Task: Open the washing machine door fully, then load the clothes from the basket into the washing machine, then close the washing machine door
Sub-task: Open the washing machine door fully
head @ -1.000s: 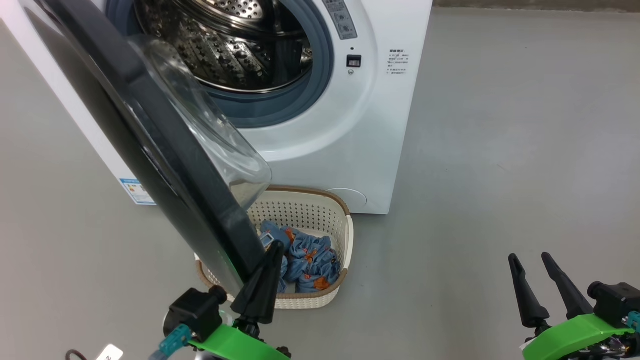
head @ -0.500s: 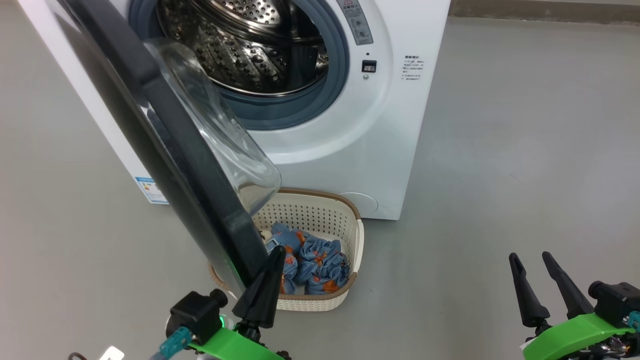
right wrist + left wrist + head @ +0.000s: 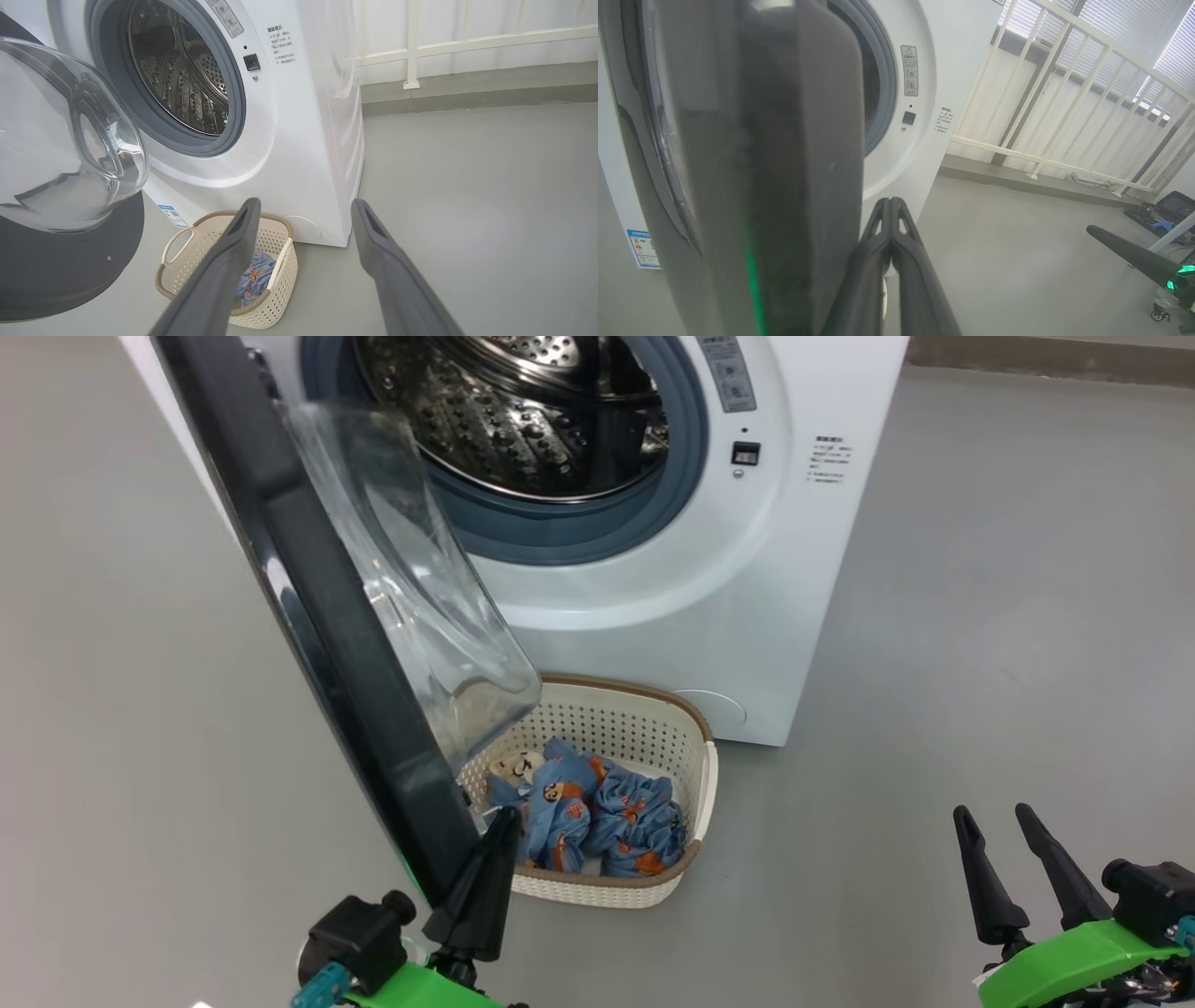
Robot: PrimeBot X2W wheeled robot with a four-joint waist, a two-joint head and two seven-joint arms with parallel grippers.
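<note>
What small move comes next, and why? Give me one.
Probably push the washing machine door wider with the shut left gripper, which lies against the door's black edge. The door stands only partly open and, in the head view, covers part of the basket holding the clothes, so loading looks premature.

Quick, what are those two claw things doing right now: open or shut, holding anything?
Left tool: closed, empty, beside the edge of the washing machine door.
Right tool: open, holding nothing.
</note>
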